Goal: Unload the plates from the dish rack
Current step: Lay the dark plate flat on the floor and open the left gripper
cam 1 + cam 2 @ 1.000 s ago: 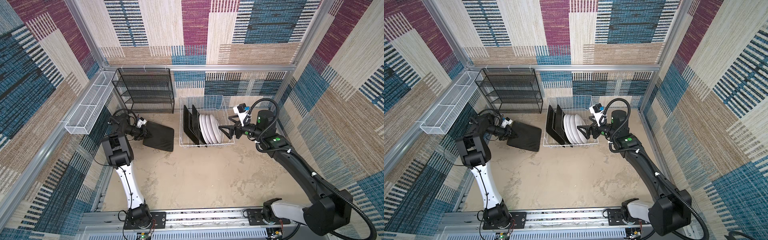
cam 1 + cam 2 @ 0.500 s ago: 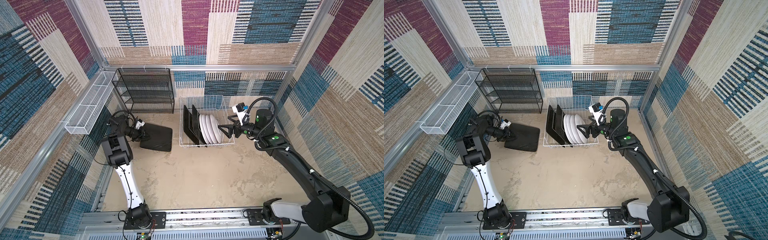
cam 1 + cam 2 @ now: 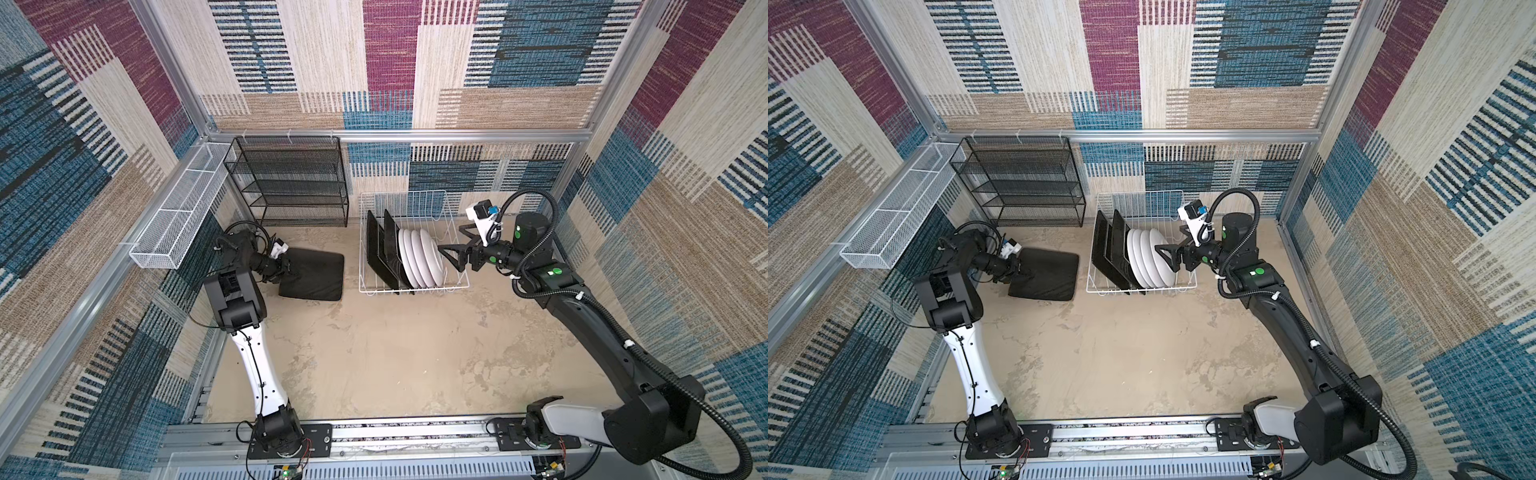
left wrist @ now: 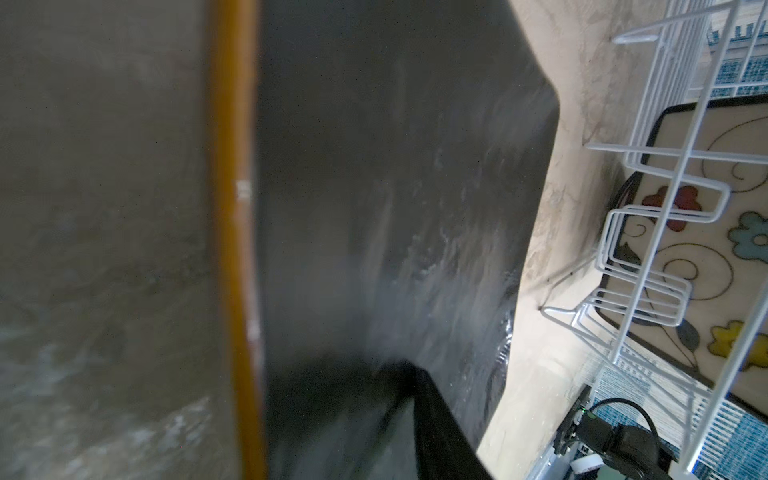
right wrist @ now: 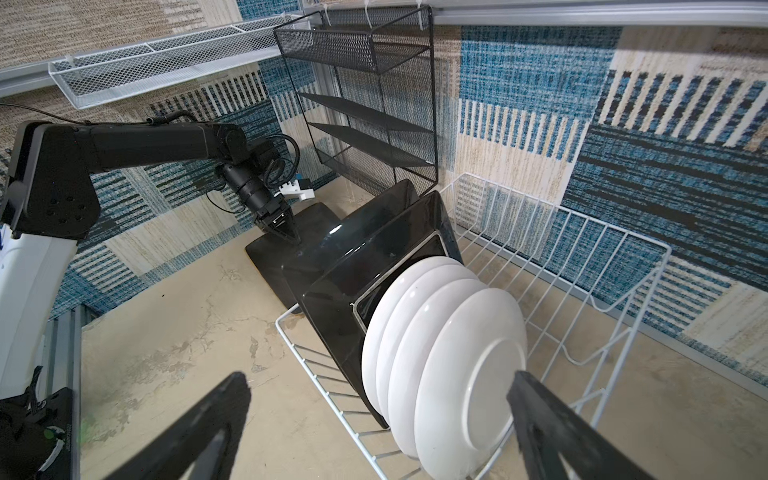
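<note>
Right gripper (image 5: 378, 382) spread wide at round plates (image 3: 419, 257) in dish rack (image 5: 582, 257); left gripper (image 5: 286, 232) on square plate (image 3: 318, 272), grip unclear.

The dish rack (image 3: 407, 203) is set on the table (image 3: 395, 353) toward the back. In it, two square plates (image 3: 380, 249) are stood on edge at the left, with four round plates (image 3: 419, 259) ranged just to their right. A third square plate (image 3: 316, 276) is laid on the table left of the rack. A mesh shelf unit (image 3: 291, 183) is placed behind that plate, and a narrow mesh basket (image 3: 174, 220) is hung on the left wall.
</note>
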Robot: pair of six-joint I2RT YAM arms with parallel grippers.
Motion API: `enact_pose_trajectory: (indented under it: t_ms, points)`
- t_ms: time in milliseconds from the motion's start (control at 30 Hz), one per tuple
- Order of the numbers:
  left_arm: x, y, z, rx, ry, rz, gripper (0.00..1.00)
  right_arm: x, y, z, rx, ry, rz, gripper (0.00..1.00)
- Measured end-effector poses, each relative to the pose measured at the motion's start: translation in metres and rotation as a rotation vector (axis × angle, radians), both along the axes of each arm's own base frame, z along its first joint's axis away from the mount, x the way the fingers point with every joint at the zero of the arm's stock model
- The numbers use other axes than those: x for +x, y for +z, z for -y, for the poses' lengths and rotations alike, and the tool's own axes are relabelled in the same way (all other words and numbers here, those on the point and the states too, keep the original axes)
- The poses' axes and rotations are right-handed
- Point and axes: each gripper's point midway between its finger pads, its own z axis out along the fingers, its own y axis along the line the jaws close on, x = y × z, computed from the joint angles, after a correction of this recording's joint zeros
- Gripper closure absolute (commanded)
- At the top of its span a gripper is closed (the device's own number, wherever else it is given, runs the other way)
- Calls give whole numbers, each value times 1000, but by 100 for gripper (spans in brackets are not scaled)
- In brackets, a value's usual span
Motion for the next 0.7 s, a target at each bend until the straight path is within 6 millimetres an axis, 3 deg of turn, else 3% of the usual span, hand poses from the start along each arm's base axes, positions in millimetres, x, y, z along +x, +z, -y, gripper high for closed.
enact_pose_trajectory:
  t_ms: [300,533,700]
  points:
    - [-2,-14,-15,79,21,-36,58,-2,-1,3,-8,-15,3,1]
    - [-2,-8,-17,106,36,-41,43,-3,-5,4,-11,-21,-4,1]
    - [-8,5,-32,211,54,-42,39,-5,-8,5,-13,-23,-9,1]
